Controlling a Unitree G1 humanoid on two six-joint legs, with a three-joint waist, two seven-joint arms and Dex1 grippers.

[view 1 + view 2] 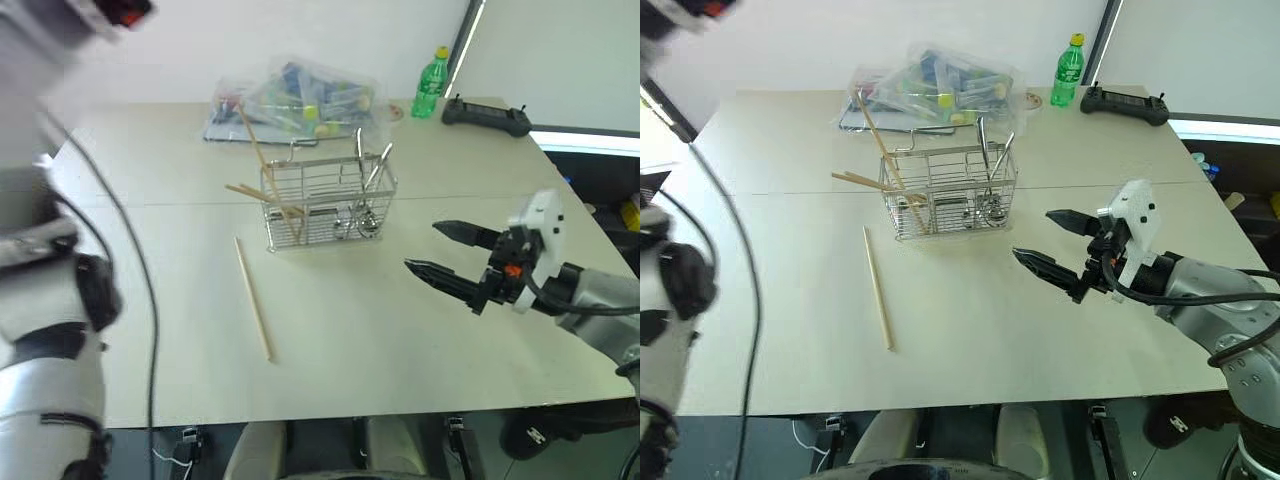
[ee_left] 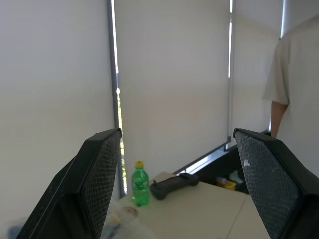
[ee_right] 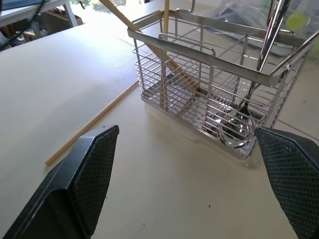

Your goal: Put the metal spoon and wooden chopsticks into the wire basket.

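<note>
Left eye view showed the job partly done. Furthest left on the table (image 1: 420, 340) lay one wooden chopstick (image 1: 253, 298), flat and loose, well apart from the right gripper (image 1: 428, 250) and off to its left side, with the wire basket (image 1: 325, 205) standing just beyond it. That stick was the piece left to put away, as far as I could judge.

In the basket, counted: three chopsticks (image 1: 883, 160) stood or leaned at its left end, one rising steeply above the rim and two poking out sideways through the wire. At its right end stood metal cutlery, the spoon (image 3: 238, 130) among them with its bowl down against the basket floor, directly ahead of the right fingers (image 3: 89, 174); two shiny handles rose above the rim, and I could not tell whether a third piece was there. So four chopsticks in all, three in and one out, and one basket.

The left gripper (image 2: 174, 184) was raised clear of the table, its fingers spread wide with nothing between them, aimed toward the window blinds and a green bottle (image 2: 140, 183). The right gripper hovered low above the table, fingers also wide apart and empty, pointing at the basket's near side.
</note>
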